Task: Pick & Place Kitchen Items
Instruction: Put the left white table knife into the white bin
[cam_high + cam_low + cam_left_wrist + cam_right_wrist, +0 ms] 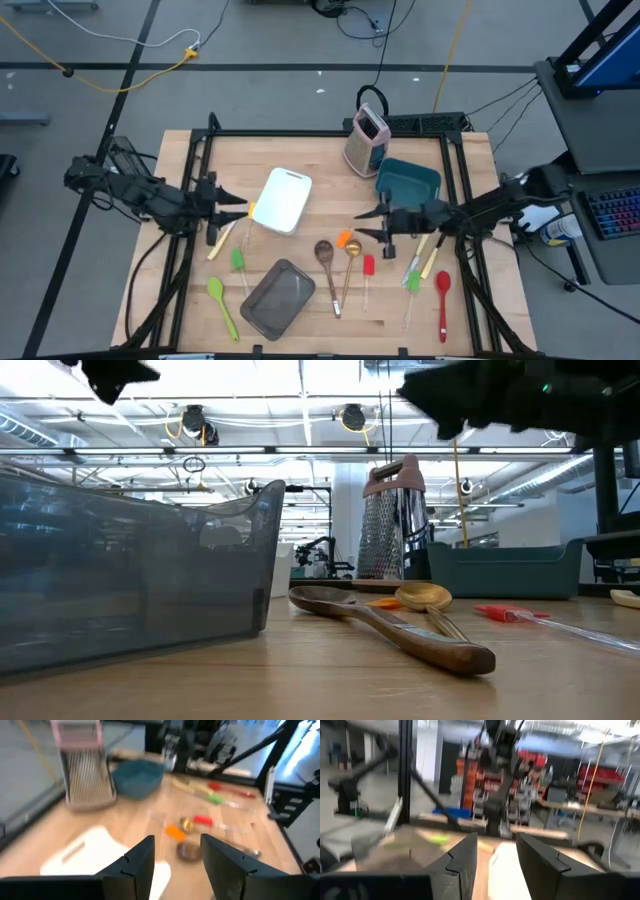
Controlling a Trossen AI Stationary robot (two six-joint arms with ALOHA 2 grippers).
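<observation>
Both grippers hover above the table and hold nothing. My left gripper (246,210) is open beside the white tray's (283,200) left edge; the left wrist view shows an empty gap between its fingers (177,840). My right gripper (358,225) is open over the orange spatula (346,240), with its fingers (496,837) apart. Flat on the wood lie a wooden spoon (327,260), a gold spoon (352,262), a red spatula (368,270), two green spatulas (222,305) (240,262), a red spoon (442,298) and a yellow-handled knife (430,258).
A grey pan (278,297) sits near the front edge and fills the left of the low view (140,570). The teal bin (408,180) and the upright grater (367,140) stand at the back right. A pale-handled utensil (218,243) lies below my left gripper.
</observation>
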